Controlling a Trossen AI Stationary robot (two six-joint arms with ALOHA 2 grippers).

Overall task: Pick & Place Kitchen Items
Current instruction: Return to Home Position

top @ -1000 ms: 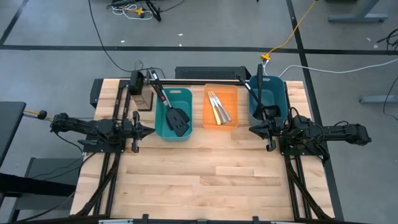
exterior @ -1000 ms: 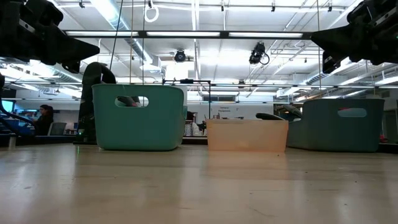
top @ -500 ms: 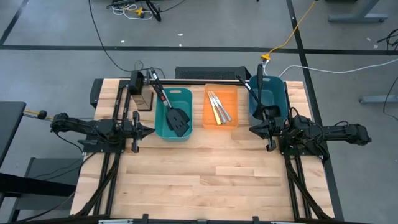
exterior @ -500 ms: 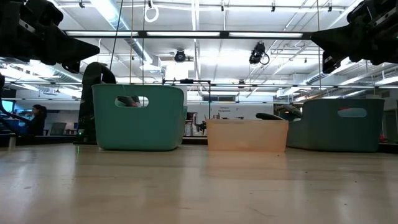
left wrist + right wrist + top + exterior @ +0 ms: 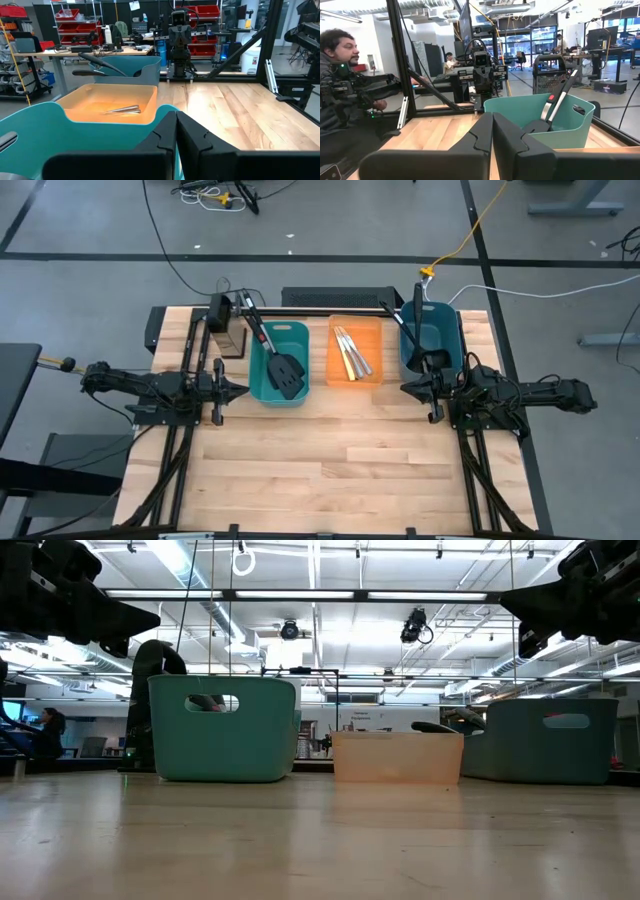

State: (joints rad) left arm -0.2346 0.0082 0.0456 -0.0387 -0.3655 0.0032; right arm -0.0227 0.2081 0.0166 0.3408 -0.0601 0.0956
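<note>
Bench [image 5: 330,460]: pale wood planks. Three bins stand in a row along its far edge, and the near half is bare wood.
Person [image 5: 340,90]: shows in my right wrist view, beyond the bench's left side.
My arms: both are folded and held well above the bench, pointing inward, the left from the bench's left edge and the right from its right edge, wrists pointing at each other across the middle.
Left teal bin [image 5: 304,355]: at the far edge, left of centre.
Right teal bin [image 5: 455,330]: near the far right corner.
Orange bin [image 5: 356,380]: between the two teal bins, apart from both.
Black box [image 5: 228,330]: at the far left corner, just beside the left teal bin.
My left claw [image 5: 238,390]: just beside the left teal bin's near left corner. The fingers [image 5: 165,135] are pressed together and hold nothing.
My right claw [image 5: 407,388]: just off the right teal bin's near left corner. The fingers [image 5: 482,135] are pressed together and hold nothing.
Spatulas [image 5: 283,370]: black and slotted, in the left teal bin. Their red-marked handles lean out over its far left corner.
Ladles [image 5: 436,359]: black, in the right teal bin. The handles rise past its far wall.
Knives [image 5: 350,350]: silver, lying flat and side by side in the orange bin.
</note>
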